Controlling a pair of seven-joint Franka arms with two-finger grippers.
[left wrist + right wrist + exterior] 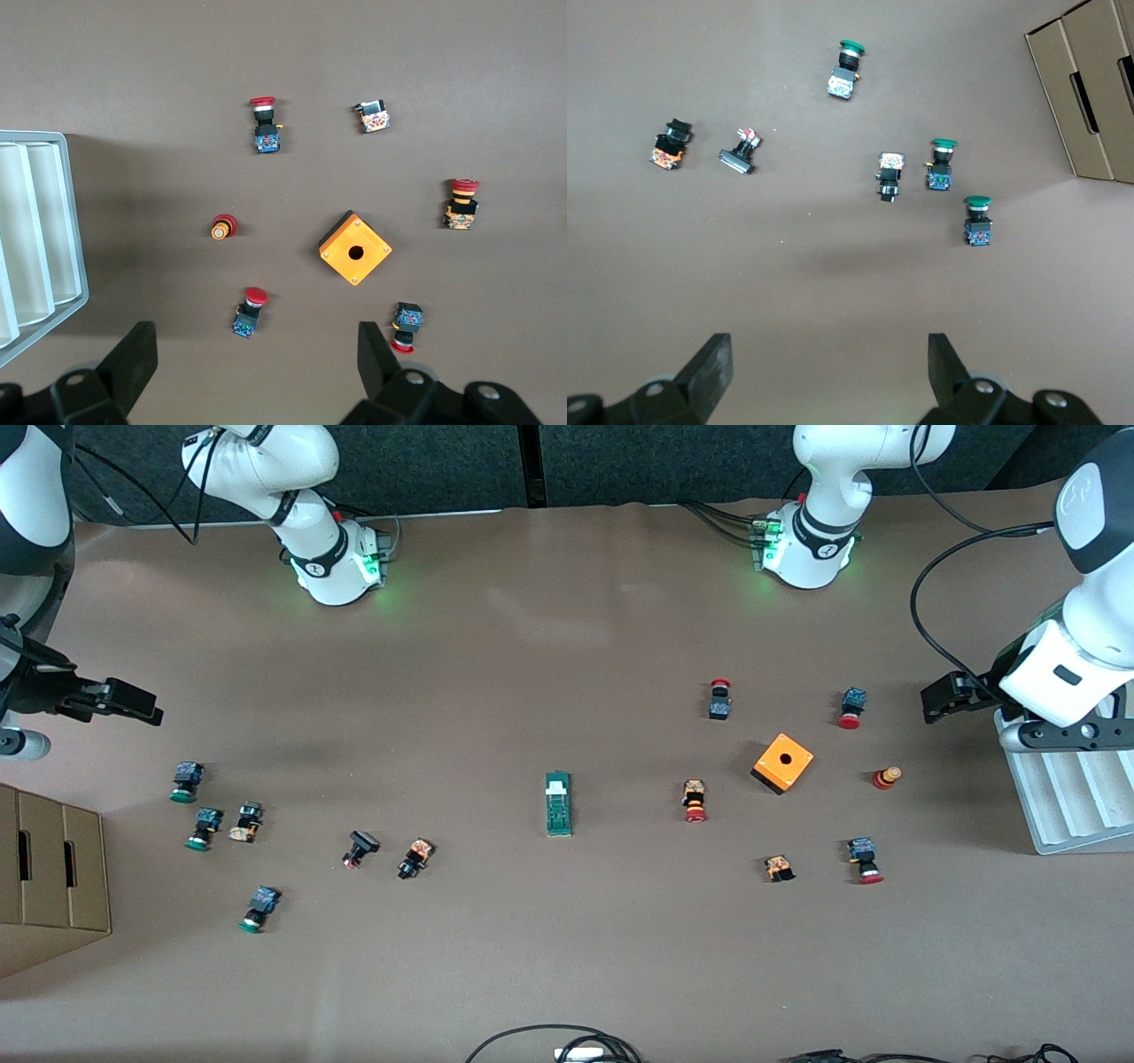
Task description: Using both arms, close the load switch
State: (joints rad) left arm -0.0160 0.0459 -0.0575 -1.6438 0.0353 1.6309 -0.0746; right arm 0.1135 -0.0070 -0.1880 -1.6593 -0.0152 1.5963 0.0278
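Note:
The load switch (558,803), a narrow dark-green block with a white piece at its end farther from the front camera, lies alone at the table's middle. It shows in neither wrist view. My left gripper (941,698) hangs open and empty in the air at the left arm's end of the table, beside the grey tray. In the left wrist view it (257,352) is above bare table among red-capped buttons. My right gripper (133,704) hangs open and empty at the right arm's end. In the right wrist view it (830,354) is over bare table.
An orange cube box (783,763) with a hole sits among several red-capped push buttons toward the left arm's end. A grey ribbed tray (1067,797) stands there too. Green-capped buttons (185,781) and a cardboard box (53,881) are at the right arm's end.

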